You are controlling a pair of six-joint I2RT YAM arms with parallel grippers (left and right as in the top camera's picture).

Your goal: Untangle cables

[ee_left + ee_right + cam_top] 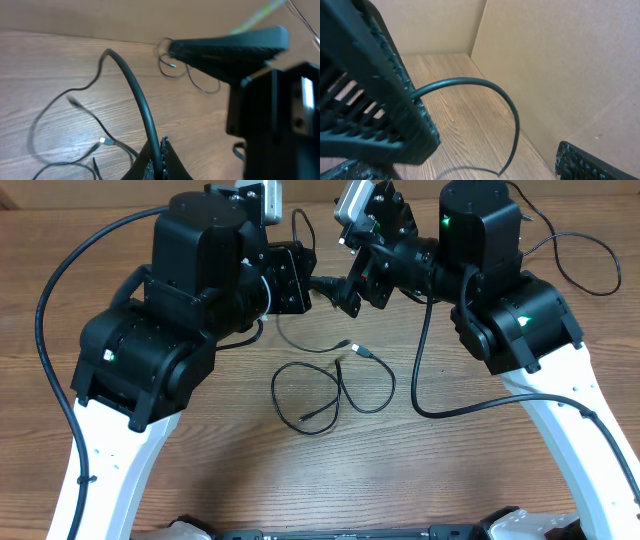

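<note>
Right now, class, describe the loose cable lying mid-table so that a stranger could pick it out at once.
On the wooden table, look between the left arm and the right arm. The loose cable lies there in flat open loops. Unlike the thicker wire curving beside it, it is very thin and ends in small plugs.

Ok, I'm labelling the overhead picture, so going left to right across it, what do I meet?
Left arm → loose cables → right arm. The arms' thick wires overlap them, so I leave those out.
</note>
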